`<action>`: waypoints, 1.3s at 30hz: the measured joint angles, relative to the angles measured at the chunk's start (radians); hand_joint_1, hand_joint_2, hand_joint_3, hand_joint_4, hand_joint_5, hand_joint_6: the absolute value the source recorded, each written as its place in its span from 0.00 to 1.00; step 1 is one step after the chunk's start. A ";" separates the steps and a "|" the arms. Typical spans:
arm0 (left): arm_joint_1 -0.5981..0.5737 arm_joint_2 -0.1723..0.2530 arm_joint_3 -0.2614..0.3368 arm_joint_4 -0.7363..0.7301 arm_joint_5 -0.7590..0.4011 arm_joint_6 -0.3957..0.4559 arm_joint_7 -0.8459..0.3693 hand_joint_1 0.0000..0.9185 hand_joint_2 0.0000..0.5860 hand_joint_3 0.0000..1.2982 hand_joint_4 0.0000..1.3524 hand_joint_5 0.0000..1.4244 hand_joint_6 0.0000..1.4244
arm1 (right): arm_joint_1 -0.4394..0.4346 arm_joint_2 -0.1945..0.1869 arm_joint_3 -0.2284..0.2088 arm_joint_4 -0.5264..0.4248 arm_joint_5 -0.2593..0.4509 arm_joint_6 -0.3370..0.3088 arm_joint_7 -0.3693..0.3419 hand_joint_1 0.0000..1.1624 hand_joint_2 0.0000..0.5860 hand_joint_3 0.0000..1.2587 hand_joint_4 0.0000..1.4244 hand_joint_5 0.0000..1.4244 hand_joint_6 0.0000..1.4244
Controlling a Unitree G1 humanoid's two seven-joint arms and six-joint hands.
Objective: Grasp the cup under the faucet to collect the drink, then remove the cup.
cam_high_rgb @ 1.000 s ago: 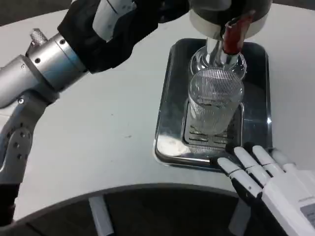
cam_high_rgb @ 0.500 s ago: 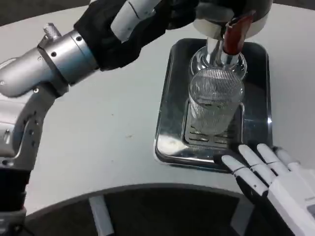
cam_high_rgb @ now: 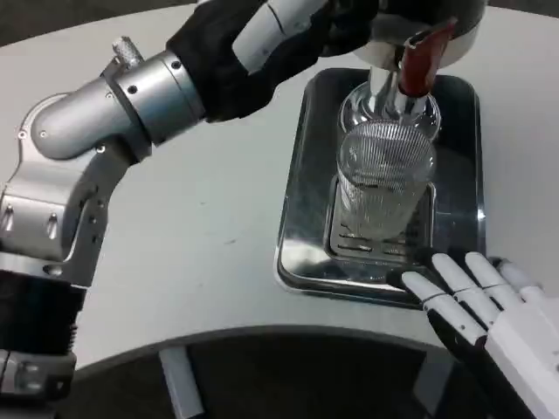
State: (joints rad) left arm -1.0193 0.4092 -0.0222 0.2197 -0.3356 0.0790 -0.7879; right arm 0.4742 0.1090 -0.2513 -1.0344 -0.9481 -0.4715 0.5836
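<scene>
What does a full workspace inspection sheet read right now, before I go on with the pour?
Surface: white table, round edge nearest the robot.
Job's things: clear ribbed cup upright on the grate of a metal drip tray, under the faucet with its red lever.
Clutter: nothing seen.
Hands: left hand raised at the dispenser top, grip hidden; right hand open, fingers apart, at the tray's near edge, clear of the cup.
Cables: nothing seen.
Surroundings: dark floor beyond the table's edge.
</scene>
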 measured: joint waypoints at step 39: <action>-0.063 -0.055 -0.085 0.141 0.193 -0.209 -0.053 0.00 0.18 0.06 0.00 0.06 0.15 | -0.003 0.000 -0.023 0.000 0.034 0.004 0.000 0.42 0.73 0.11 0.02 0.00 0.01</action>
State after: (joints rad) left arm -1.0825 0.3541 -0.1076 0.3610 -0.1429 -0.1298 -0.8406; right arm 0.4711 0.1093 -0.2739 -1.0344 -0.9142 -0.4679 0.5839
